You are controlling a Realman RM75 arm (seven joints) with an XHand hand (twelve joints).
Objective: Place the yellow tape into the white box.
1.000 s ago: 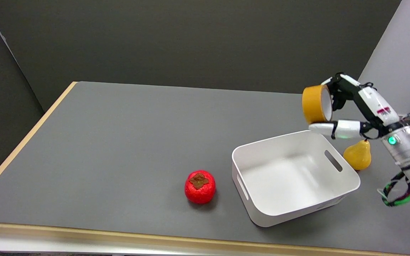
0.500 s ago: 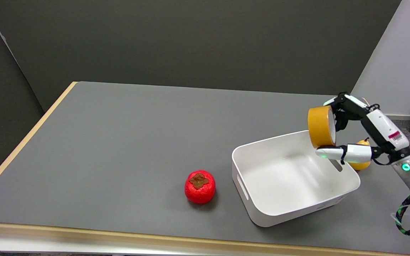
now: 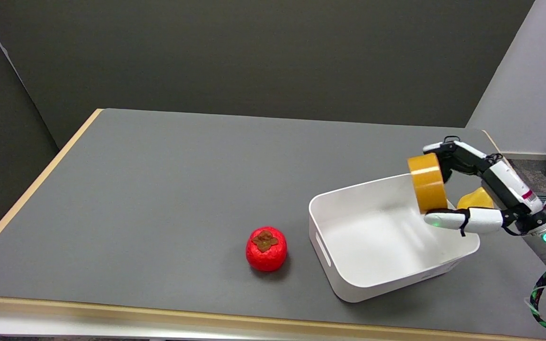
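The yellow tape roll (image 3: 426,183) stands on edge in the air, pinched between the thumb below and the fingers above of my right hand (image 3: 467,192). It hangs over the far right part of the white box (image 3: 349,279), just above the box's right wall. The box is an open, rounded tub with a slot handle in its near left wall; nothing shows inside it. My arm reaches in from the lower right.
A red persimmon-like fruit (image 3: 266,248) sits on the grey table to the left of the box. A yellow pear (image 3: 475,199) lies just behind the box's right wall, partly hidden by my hand. The table's far right edge (image 3: 490,140) is close behind my hand.
My right hand has carried the tape nearer and very slightly downward, from just beyond the box's far right corner to just over its right wall. The box and fruit have not moved.
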